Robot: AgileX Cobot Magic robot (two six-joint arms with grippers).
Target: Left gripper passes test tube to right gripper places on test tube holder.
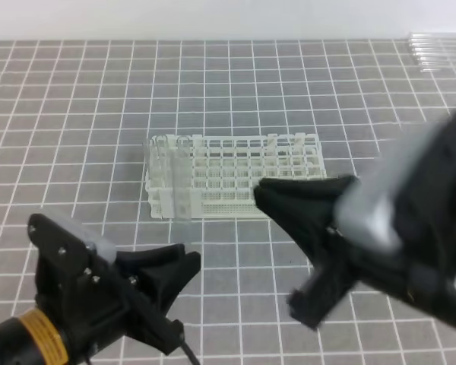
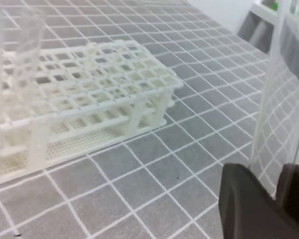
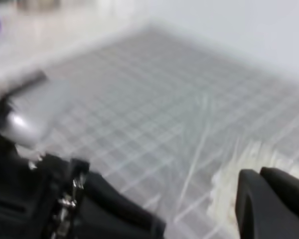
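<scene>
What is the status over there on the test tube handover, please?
Left gripper closed on the test tube, upright. Right gripper open, blurred, near the test tube holder. Some tubes already racked at the holder's left end; nothing else in the way.

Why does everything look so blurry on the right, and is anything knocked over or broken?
Nothing looks broken or spilled. The white plastic grid rack stands level on the grey squared mat. The blur is only the right hand smeared in the picture. A thin clear glass tube stands upright in the left hand, as intended.
</scene>
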